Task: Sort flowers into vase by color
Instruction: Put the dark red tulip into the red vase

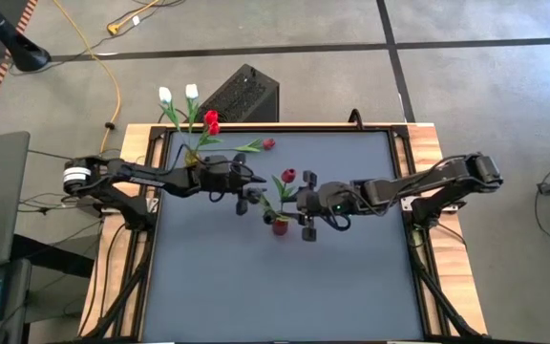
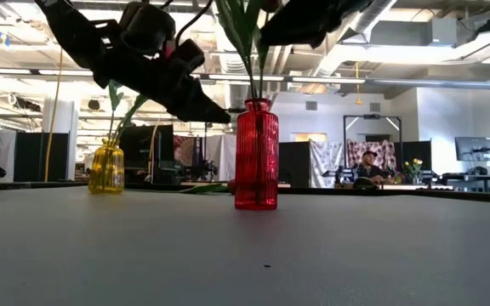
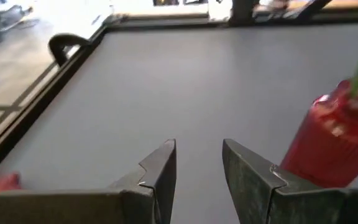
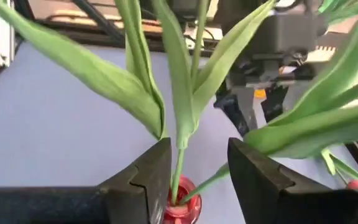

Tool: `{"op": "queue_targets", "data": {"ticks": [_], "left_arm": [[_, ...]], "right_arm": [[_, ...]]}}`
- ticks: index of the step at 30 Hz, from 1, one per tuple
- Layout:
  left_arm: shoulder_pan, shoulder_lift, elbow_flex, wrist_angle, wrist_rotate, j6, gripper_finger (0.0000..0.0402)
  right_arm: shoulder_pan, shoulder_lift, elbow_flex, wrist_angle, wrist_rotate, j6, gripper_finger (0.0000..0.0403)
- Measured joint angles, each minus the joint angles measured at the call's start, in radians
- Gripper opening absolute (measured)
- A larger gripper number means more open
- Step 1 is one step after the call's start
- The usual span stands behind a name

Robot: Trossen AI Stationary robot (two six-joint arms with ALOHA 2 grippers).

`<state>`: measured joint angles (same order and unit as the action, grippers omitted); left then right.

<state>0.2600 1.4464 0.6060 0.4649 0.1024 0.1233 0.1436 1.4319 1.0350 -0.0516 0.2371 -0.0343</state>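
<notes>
A red ribbed vase [image 2: 256, 153] stands mid-table and holds a tulip with a red head [image 1: 289, 176] and long green leaves [image 4: 135, 81]. My right gripper [image 4: 197, 149] is open above the vase mouth [image 4: 182, 208], its fingers on either side of the tulip's stem [image 4: 179, 165]. My left gripper [image 3: 199, 149] is open and empty, hovering just left of the red vase [image 3: 334, 137]. A yellow vase [image 2: 107, 167] at the far left holds white and red tulips [image 1: 191, 93]. Another red tulip [image 1: 268, 143] lies flat on the table's far part. My right gripper comes from above with the stem [image 4: 178, 174] between its open fingers, close to one finger [image 4: 157, 168]. I cannot tell whether that finger touches it. The stem stands upright with its lower end in the red vase.
The dark table top [image 1: 285, 287] stretches toward the near edge. Wooden side rails [image 1: 113, 277] flank it. A black box [image 1: 242, 94] sits on the floor beyond the far edge. A person [image 2: 367, 166] sits in the room far behind the table.
</notes>
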Motion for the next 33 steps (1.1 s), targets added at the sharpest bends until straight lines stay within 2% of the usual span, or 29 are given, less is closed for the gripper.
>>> {"op": "queue_targets", "data": {"ticks": [8,16,22,29,33], "left_arm": [[-0.002,0.008,0.0,-0.053,-0.119,0.018,0.0119],[-0.043,0.008,0.027,-0.164,-0.207,0.034,0.0119],[-0.103,0.008,0.184,-0.415,-0.319,0.076,0.0119],[-0.114,0.008,0.396,-0.716,-0.458,0.112,0.0119],[-0.114,0.008,0.517,-0.844,-0.478,0.135,0.0119]], "right_arm": [[0.002,-0.056,0.055,-0.171,0.0,0.038,0.0187],[0.032,-0.104,0.059,-0.201,0.0,0.037,0.0187],[0.051,-0.148,0.06,-0.228,0.0,0.037,0.0187],[0.07,-0.158,0.06,-0.238,0.0,0.035,0.0187],[0.08,-0.158,0.06,-0.273,0.0,0.035,0.0187]]}}
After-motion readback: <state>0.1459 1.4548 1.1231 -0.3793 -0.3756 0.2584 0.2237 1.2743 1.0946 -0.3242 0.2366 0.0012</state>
